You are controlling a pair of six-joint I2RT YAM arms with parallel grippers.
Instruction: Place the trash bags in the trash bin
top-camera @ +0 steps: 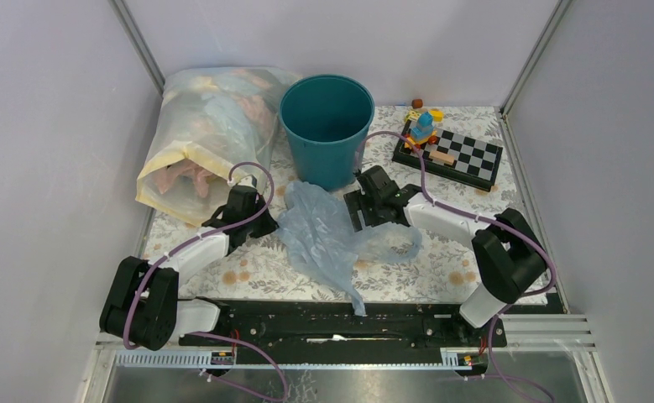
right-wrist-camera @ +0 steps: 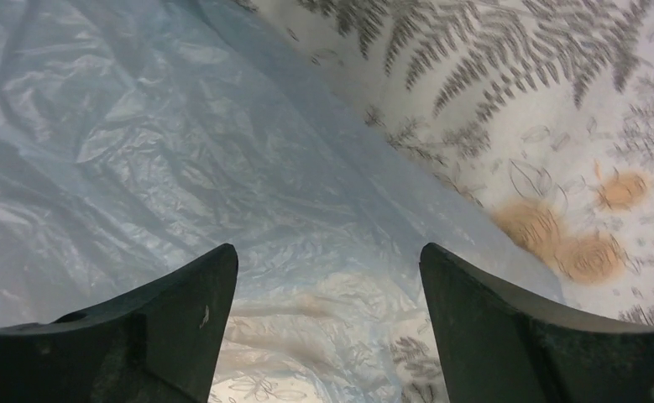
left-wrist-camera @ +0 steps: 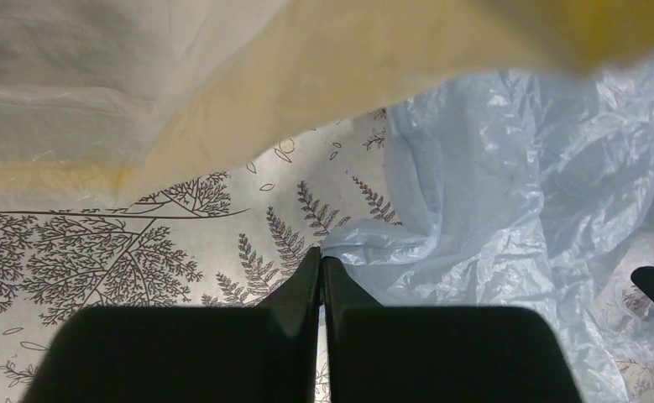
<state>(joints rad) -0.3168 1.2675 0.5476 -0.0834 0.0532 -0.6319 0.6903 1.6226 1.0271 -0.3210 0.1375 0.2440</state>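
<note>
The pale-blue trash bag [top-camera: 323, 233] lies crumpled and spread on the fern-print table, just in front of the teal trash bin [top-camera: 326, 126], which stands upright and looks empty. My left gripper [top-camera: 264, 210] is at the bag's left edge. In the left wrist view the gripper [left-wrist-camera: 321, 259] is shut, its tips pinching the raised edge of the bag [left-wrist-camera: 516, 193]. My right gripper [top-camera: 358, 214] is over the bag's right side. In the right wrist view it [right-wrist-camera: 327, 260] is open, with the bag [right-wrist-camera: 180, 151] spread below and between its fingers.
A large clear yellowish bag stuffed with cloth [top-camera: 206, 134] lies at the back left, close over my left gripper [left-wrist-camera: 222, 75]. A chessboard [top-camera: 462, 159] with small toys sits at the back right. Walls enclose the table on three sides.
</note>
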